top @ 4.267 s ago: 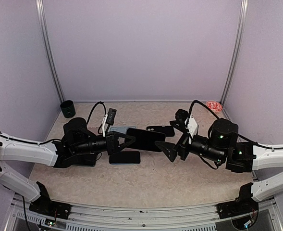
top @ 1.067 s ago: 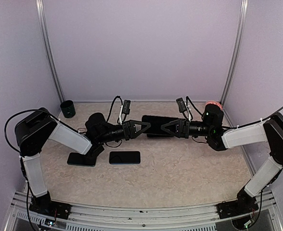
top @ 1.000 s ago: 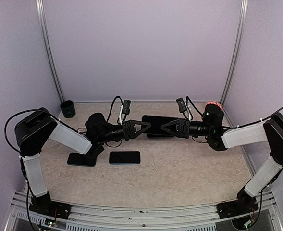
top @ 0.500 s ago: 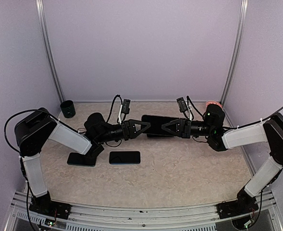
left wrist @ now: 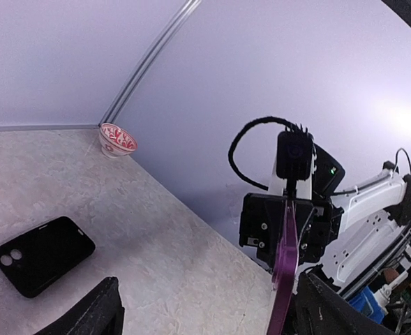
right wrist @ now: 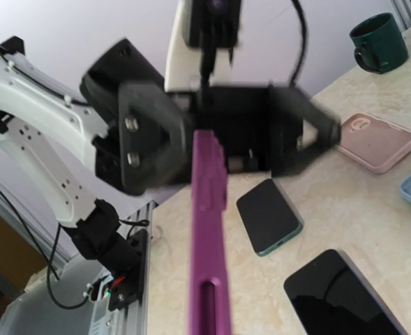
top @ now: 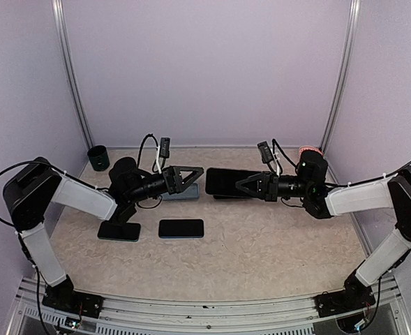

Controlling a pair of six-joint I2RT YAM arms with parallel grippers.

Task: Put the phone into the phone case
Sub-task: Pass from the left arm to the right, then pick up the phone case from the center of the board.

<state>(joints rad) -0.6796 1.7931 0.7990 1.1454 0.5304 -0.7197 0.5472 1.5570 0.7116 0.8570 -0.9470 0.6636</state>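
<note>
A purple phone case hangs level above the back of the table, and the dark phone face fills it from above. My right gripper is shut on its right end. It shows edge-on as a purple strip in the right wrist view, where my own fingers are hidden. My left gripper stands open a short way left of the case, touching nothing. In the left wrist view its fingers sit wide apart, with the purple edge beyond them.
A teal-edged phone and a black phone lie on the table in front. A blue case lies under my left gripper and a black case under the held one. A pink case, green mug and red bowl sit around them.
My left gripper has let go of the case's left end, opened wide and drawn back to the left. My right gripper has closed fully and still holds the case in place.
</note>
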